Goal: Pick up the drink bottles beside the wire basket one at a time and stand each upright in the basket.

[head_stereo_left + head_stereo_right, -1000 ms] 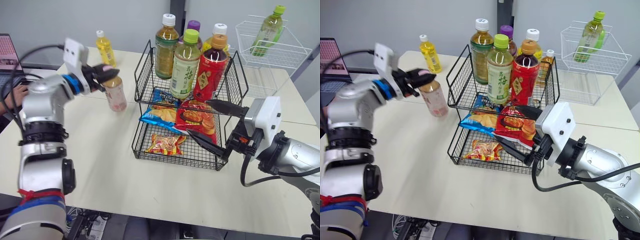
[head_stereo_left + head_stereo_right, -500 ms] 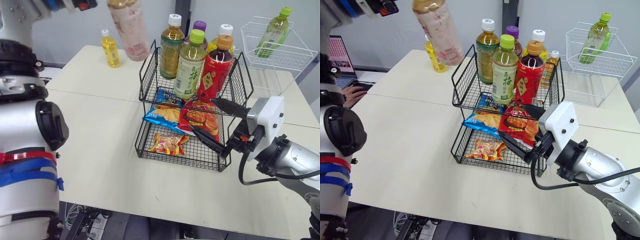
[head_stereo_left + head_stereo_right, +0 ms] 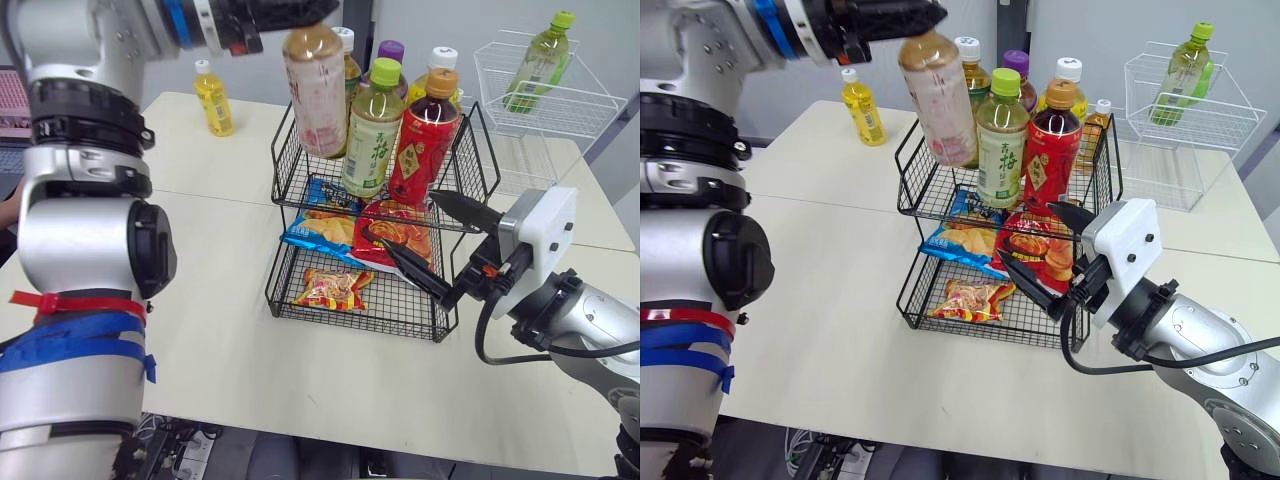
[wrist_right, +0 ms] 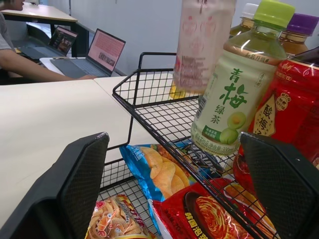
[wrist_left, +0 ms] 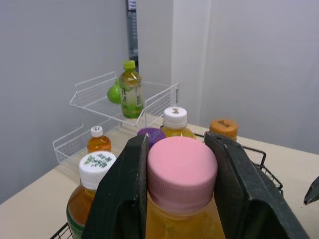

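Table [image 3: 200, 300] | wire basket [image 3: 288, 160]: bottles [image 3: 372, 130] (snacks [image 3: 330, 288] below) | left end effector [image 5: 178, 144] grips pink-capped bottle [image 3: 315, 90] | right end effector [image 3: 410, 222] agape

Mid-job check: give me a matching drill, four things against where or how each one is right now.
1 pink-capped bottle
2 yellow bottle
3 red bottle
4 right tool

A standing in the basket's top tier
B open, holding nothing
C gripped by the left tool
D on the table, left of the basket

Pairs: 1-C, 2-D, 3-A, 4-B
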Controlling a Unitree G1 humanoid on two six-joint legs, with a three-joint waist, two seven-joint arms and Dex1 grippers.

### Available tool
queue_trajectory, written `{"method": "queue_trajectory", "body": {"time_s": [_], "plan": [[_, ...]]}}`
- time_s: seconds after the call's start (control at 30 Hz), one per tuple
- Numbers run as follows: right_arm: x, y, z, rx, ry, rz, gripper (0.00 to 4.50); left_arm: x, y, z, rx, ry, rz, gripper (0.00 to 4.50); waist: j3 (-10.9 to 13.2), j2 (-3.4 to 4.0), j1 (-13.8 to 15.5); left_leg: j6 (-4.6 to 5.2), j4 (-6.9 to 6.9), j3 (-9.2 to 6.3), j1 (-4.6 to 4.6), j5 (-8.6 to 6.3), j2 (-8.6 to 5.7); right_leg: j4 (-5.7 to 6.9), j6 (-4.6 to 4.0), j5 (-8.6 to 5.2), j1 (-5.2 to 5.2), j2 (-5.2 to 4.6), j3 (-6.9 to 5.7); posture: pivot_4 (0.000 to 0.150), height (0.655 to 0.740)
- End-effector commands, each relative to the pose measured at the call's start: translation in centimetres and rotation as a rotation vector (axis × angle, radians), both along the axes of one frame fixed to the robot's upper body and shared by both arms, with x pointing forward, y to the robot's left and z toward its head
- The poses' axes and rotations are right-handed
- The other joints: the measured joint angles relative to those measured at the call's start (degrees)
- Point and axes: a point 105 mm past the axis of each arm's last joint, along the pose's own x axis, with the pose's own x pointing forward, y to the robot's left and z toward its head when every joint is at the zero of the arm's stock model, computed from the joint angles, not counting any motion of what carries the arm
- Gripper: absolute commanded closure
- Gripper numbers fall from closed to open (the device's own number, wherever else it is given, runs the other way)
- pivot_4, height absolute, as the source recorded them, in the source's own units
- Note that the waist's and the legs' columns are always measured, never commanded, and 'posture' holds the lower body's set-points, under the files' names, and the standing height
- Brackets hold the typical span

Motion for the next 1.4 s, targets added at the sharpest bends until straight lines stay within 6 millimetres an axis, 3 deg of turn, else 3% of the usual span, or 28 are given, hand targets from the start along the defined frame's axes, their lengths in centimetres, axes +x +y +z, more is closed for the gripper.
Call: {"method": "queue_trajectory", "body": {"time_s": [0.03, 0.37, 0.67, 0.7, 1.0, 1.13, 1.3, 1.4], "plan": [[-0.7, 0.3, 1.2, 0.020, -0.064, 0.014, 0.00, -0.7, -0.5, 0.9, 0.017, -0.076, -0.021, 3.15, 0.00, 0.00, 0.00, 0.00, 0.00, 0.00, 0.00, 0.00, 0.00, 0.00, 0.00, 0.00, 0.00, 0.00, 0.00, 0.150, 0.7148], [-0.6, 0.3, 1.2, 0.026, -0.064, 0.011, 0.00, 0.0, -0.5, -0.8, 0.062, -0.067, -0.016, 3.15, 0.00, 0.00, 0.01, 0.00, 0.00, 0.01, -0.02, 0.00, -0.01, -0.01, -0.07, 0.04, 0.00, -0.01, 0.00, 0.150, 0.7148], [-0.5, 0.3, 1.5, 0.031, -0.074, 0.017, 0.00, -0.8, -0.3, -0.6, 0.091, -0.088, -0.049, 0.21, 0.00, 0.00, 0.00, 0.00, 0.01, 0.00, -0.01, 0.00, -0.01, 0.00, -0.08, 0.04, 0.01, -0.01, 0.00, 0.150, 0.7148], [-0.5, 0.3, 1.5, 0.031, -0.074, 0.017, 0.00, -0.9, -0.3, -0.6, 0.092, -0.089, -0.049, 0.04, 0.00, 0.00, 0.01, 0.00, 0.01, 0.00, -0.01, 0.00, -0.01, 0.00, -0.08, 0.05, 0.01, -0.01, 0.00, 0.150, 0.7148], [-0.5, 0.1, 2.1, 0.019, -0.103, 0.019, 0.00, -2.0, 1.5, 0.3, 0.097, -0.146, -0.032, 0.04, -0.01, 0.01, -0.02, 0.00, 0.01, 0.00, 0.01, 0.00, 0.00, 0.03, -0.10, 0.06, 0.01, 0.00, 0.01, 0.150, 0.7148], [-0.5, -0.7, 3.4, 0.019, -0.146, 0.025, 0.00, -3.2, 3.5, 0.7, 0.106, -0.173, 0.003, 0.04, 0.00, 0.04, -0.09, 0.00, 0.01, 0.01, 0.02, 0.00, 0.00, 0.02, -0.23, 0.13, 0.00, 0.00, 0.05, 0.150, 0.7148], [0.5, -4.5, 7.0, 0.027, -0.232, -0.070, 0.00, -3.4, 7.3, 0.6, 0.074, -0.231, 0.179, 0.04, 0.00, 0.06, -0.03, 0.00, 0.01, 0.01, 0.07, 0.01, 0.01, 0.04, -0.24, 0.14, 0.05, -0.01, 0.03, 0.150, 0.7148], [1.6, -7.8, 9.3, 0.034, -0.286, -0.185, 0.00, -2.4, 11.0, -0.8, 0.055, -0.269, 0.391, 0.04, -0.04, 0.13, 0.00, 0.00, 0.02, 0.01, 0.10, 0.01, 0.03, 0.06, -0.24, 0.14, 0.08, -0.02, 0.01, 0.150, 0.7148]]}}
